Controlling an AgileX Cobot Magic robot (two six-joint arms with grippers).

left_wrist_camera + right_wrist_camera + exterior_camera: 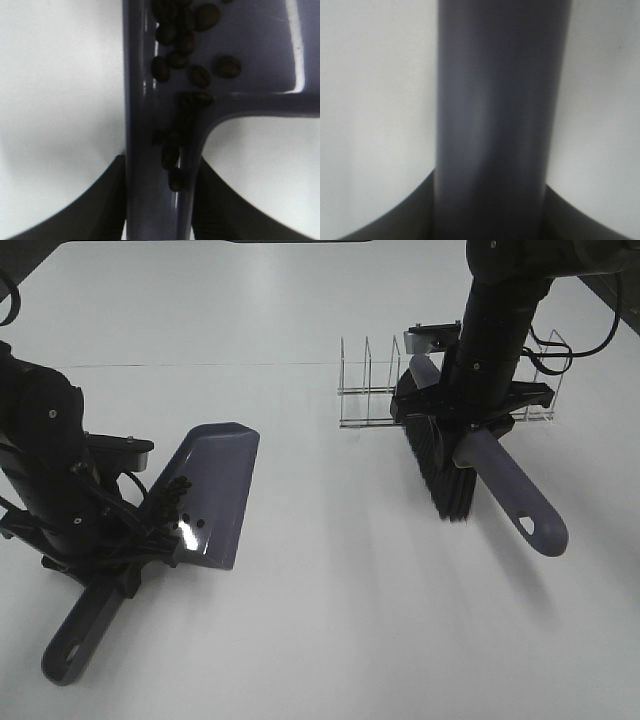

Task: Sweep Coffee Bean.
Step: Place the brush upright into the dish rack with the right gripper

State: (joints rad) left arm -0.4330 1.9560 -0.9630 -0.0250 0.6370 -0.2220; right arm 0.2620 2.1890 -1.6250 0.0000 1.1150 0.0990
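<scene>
The purple dustpan (215,490) lies on the white table at the left. My left gripper (118,555) is shut on its handle (80,630). The coffee beans (172,495) lie inside the pan near the handle end; in the left wrist view they (185,47) crowd along the pan's back wall and down the handle neck (155,200). My right gripper (470,430) is shut on the purple brush handle (515,490) and holds the brush tilted, its black bristles (440,465) above the table. The right wrist view shows only the handle (495,120) between the jaws.
A clear wire rack (380,390) stands on the table behind the brush, partly hidden by the right arm. Black cables (575,340) hang beside the right arm. The table's dark far edge (610,290) runs at the upper right.
</scene>
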